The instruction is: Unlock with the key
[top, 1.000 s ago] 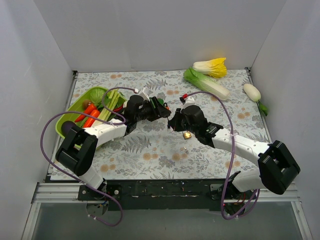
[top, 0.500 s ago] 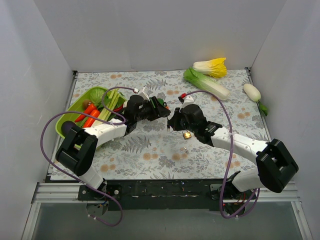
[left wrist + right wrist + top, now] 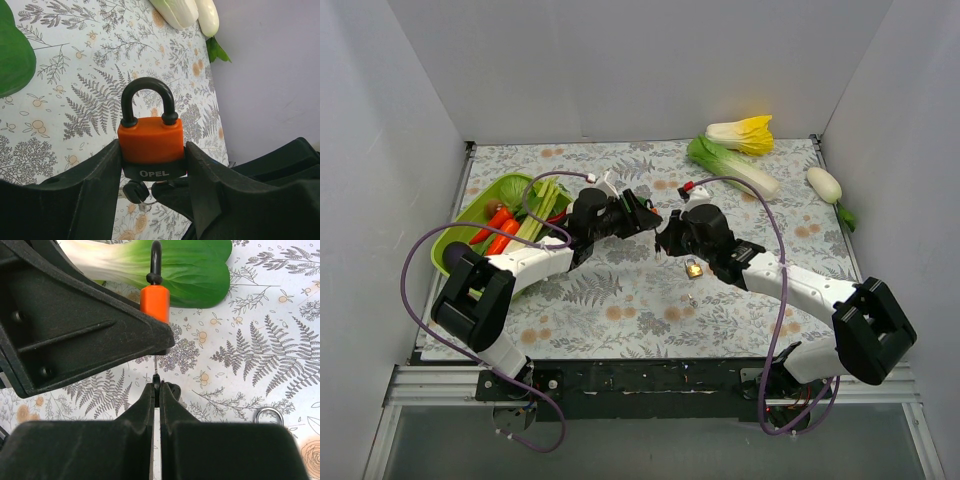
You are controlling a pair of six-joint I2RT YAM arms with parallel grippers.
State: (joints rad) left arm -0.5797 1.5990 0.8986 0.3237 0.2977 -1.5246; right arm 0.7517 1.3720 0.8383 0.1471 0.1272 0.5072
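Both hands had edged toward the far side, the left hand (image 3: pixel 644 212) gripping the orange padlock (image 3: pixel 150 142) above the surface (image 3: pixel 620 300) so its keyhole end faced the right hand (image 3: pixel 156 390), clenched on the key (image 3: pixel 134 191) at the lock's base.

Mid-desk (image 3: pixel 620 300): padlock (image 3: pixel 150 145) sits in left end effector (image 3: pixel 642 215), with key (image 3: pixel 135 191) in right end effector (image 3: pixel 667 238) just right of it. Second padlock (image 3: pixel 693 268) lies on desk beside right end effector. Tray (image 3: pixel 460 235) far left; cabbages (image 3: pixel 732 166) rear right.
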